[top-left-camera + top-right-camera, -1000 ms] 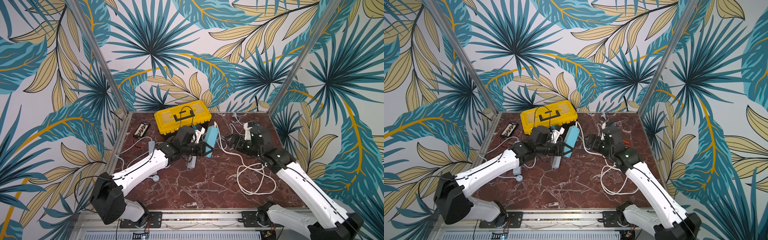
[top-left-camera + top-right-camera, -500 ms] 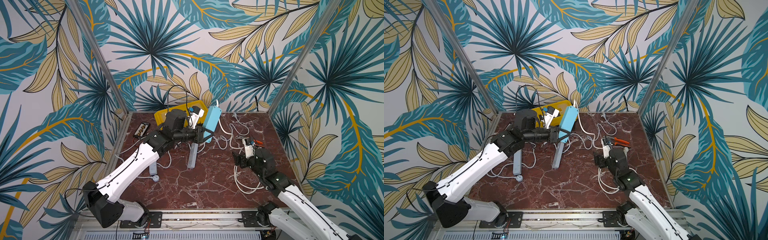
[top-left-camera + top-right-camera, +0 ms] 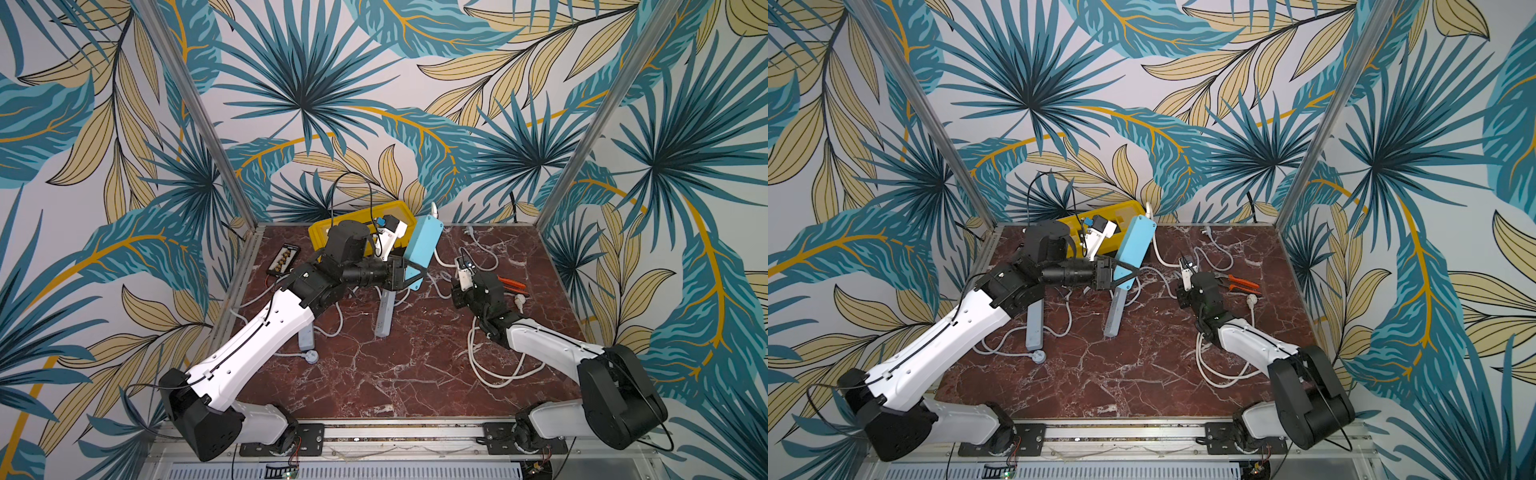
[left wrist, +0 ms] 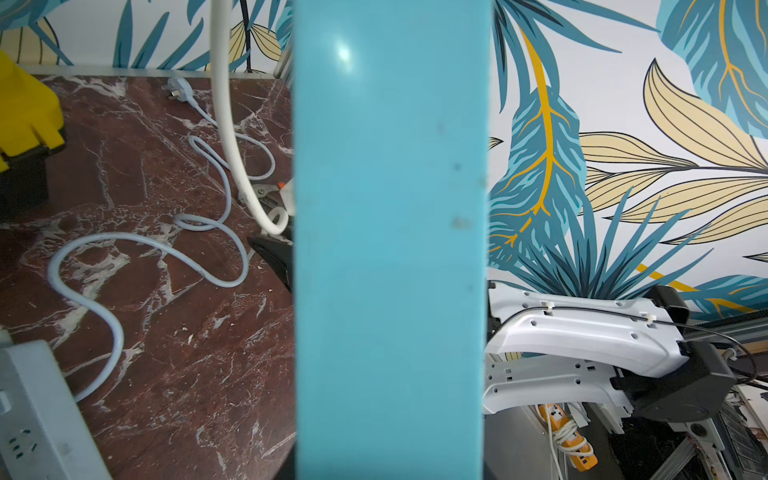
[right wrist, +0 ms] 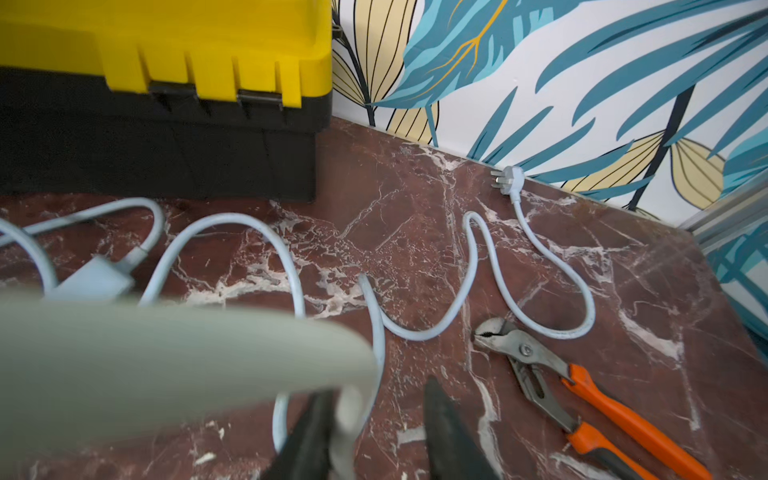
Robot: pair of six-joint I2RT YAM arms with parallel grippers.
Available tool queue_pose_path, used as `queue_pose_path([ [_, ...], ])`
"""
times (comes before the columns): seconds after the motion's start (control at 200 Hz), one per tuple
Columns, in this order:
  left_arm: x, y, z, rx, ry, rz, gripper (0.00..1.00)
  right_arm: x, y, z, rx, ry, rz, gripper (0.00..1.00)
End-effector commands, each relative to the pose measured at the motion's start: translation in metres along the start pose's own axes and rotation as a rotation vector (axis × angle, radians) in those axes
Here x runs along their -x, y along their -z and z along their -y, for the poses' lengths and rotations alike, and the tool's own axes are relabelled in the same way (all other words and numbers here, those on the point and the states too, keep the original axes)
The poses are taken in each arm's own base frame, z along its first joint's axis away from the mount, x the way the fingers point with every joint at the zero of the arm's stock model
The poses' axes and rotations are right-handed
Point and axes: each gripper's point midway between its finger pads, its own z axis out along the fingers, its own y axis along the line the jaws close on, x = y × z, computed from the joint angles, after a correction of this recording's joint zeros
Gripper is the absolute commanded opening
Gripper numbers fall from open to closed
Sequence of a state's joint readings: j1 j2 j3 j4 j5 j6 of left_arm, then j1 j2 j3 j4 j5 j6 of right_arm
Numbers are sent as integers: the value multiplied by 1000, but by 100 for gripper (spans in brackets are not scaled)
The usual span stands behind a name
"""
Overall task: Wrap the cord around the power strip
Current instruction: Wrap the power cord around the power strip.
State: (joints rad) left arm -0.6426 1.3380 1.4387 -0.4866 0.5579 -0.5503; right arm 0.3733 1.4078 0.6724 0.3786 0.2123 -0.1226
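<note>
Power strip [image 3: 422, 247], blue, tilted in the air before the yellow toolbox [image 3: 322, 239], clamped tight in left end effector [image 3: 409, 272]; higher than a second ago. Cord [image 3: 1156, 245] trailing from its top toward right end effector [image 5: 378, 415], jaws part open, cord between them, unpinched. Bare tabletop [image 3: 395, 374] along front edge, centre.

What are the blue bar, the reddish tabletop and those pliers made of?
The blue power strip looks like smooth, glossy plastic: a light glints on it. The tabletop looks like red marble or an imitation, white-veined. The pliers have dull grey metal jaws and orange, probably rubbery, grips.
</note>
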Motion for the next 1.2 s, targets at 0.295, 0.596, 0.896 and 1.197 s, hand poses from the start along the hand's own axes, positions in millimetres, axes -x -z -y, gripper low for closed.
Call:
queue_pose_path([
  [0.295, 44, 15, -46, 117, -89, 95, 4, -17, 66, -13, 15, 201, -146, 4],
  [0.596, 10, -10, -128, 332, -460, -109, 4, 4, 126, -15, 6, 612, -226, 1],
  [0.896, -41, -37, -131, 216, -809, -287, 4, 88, 164, -39, 169, 826, -62, 0],
  [1.197, -91, -47, -110, 148, -1022, -390, 0, 147, 135, -28, 336, 695, -110, 6],
])
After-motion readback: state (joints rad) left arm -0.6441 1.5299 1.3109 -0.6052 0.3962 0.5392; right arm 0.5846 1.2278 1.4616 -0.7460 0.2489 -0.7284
